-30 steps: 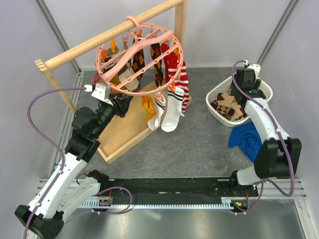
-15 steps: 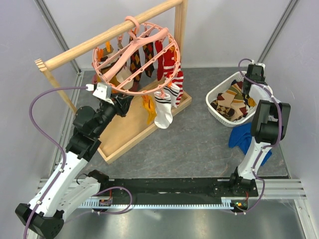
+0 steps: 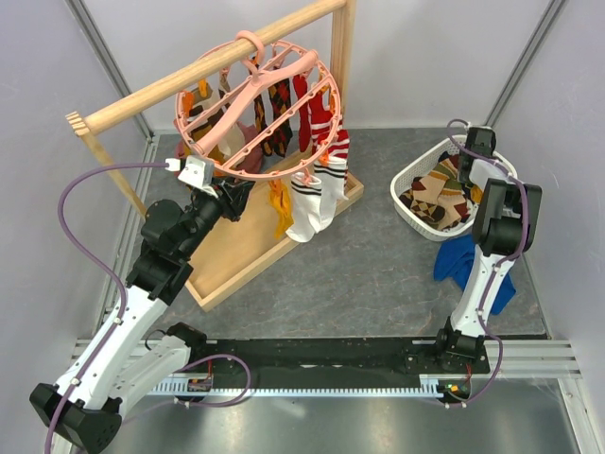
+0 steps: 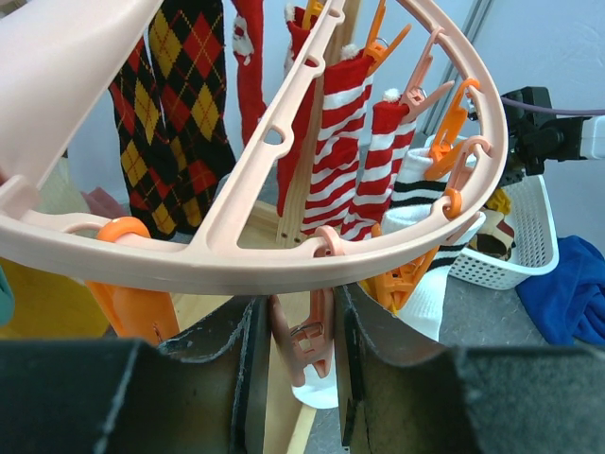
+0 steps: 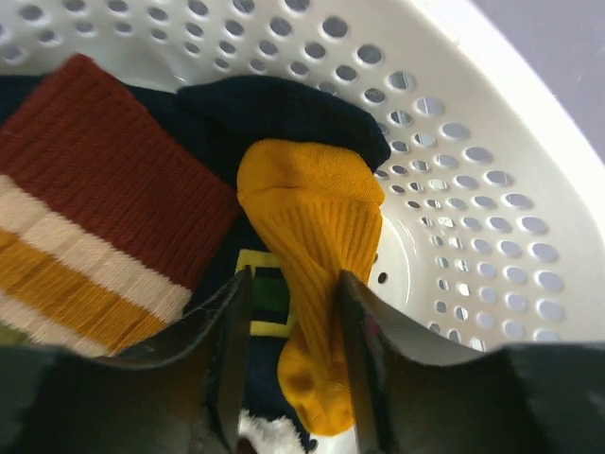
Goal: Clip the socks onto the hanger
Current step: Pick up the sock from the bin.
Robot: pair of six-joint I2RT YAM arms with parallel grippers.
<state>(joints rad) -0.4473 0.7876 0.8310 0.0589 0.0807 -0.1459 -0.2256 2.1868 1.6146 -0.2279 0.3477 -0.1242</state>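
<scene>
Counting several socks (image 3: 326, 128) clipped on hanger (image 3: 255, 173); more in basket (image 5: 473, 189) under right gripper (image 5: 291, 284), part-open astride mustard sock (image 5: 317, 227), ungripped. Our left gripper (image 4: 301, 312) pinches clip (image 4: 307, 345) between jaws.

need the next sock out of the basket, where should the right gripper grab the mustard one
Grip the mustard sock across its narrow ribbed middle, below the rounded end, coming down at a slant from above. It lies on top of the other socks, lengthwise inside the right gripper, and the basket wall crowds one side.
</scene>
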